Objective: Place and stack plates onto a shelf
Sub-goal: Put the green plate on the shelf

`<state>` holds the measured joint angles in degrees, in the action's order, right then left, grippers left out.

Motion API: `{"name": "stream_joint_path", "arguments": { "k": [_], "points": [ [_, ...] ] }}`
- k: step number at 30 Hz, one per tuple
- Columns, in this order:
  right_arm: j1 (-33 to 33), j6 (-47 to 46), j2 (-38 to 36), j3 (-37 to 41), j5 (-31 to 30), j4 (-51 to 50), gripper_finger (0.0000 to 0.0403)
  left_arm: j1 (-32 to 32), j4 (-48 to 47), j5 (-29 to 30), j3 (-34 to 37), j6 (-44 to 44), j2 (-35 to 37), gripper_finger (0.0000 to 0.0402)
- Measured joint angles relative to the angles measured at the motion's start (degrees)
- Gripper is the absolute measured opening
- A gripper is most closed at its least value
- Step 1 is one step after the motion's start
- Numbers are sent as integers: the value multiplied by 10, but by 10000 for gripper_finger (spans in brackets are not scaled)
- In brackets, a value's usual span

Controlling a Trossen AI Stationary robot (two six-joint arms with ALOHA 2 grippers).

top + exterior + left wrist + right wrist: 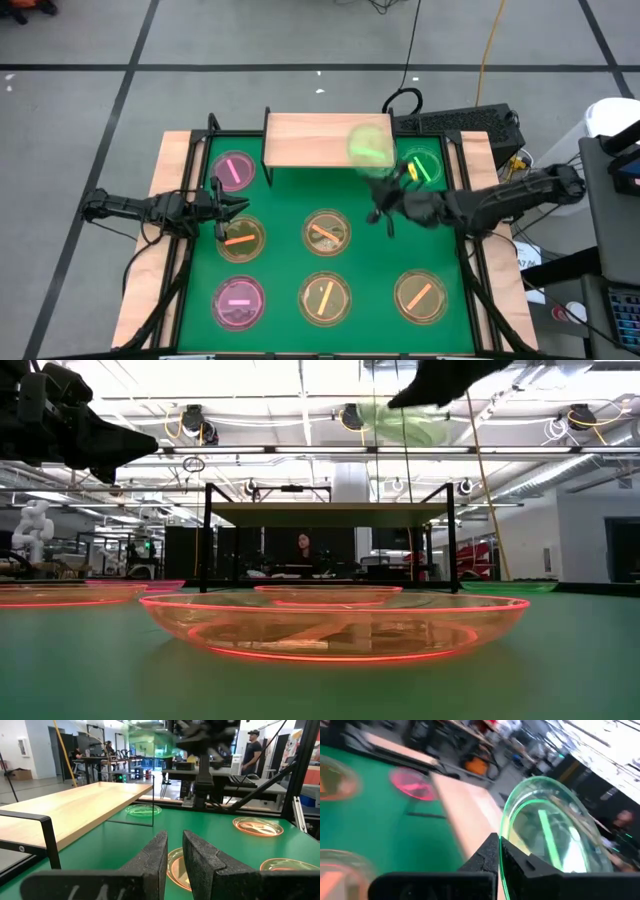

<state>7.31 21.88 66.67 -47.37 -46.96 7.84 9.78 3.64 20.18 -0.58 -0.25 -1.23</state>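
The right tool (pixel 383 205) is clenched on the rim of a green plate (pixel 368 146), carrying it in the air, tilted, over the right end of the shelf (pixel 310 140). In the right wrist view the green plate (pixel 550 832) stands up from between the dark fingers (pixel 485 857) with the wooden board below it. The shelf top is bare wood. A second green plate (pixel 423 166) lies on the green mat (pixel 280 210) just right of the shelf, and a pink plate (pixel 233 171) lies at its left. The left tool (pixel 232 210) hangs near the mat's left edge, above an amber plate (pixel 240 238), its fingers slightly parted and grasping nothing.
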Motion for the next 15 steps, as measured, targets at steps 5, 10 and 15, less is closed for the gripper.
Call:
{"name": "stream_joint_path", "arguments": {
  "k": [5, 10, 15],
  "points": [
    [-108, -15, 10, 0, 131, 4, 0, 0, 0, 0, 0, 0, 0, 65],
    [-172, -17, 43, 0, 190, 6, 0, 0, 0, 0, 0, 0, 0, 65],
    [-201, -27, 85, 0, 232, 11, 0, 0, 0, 0, 0, 0, 0, 65]
  ]
}}
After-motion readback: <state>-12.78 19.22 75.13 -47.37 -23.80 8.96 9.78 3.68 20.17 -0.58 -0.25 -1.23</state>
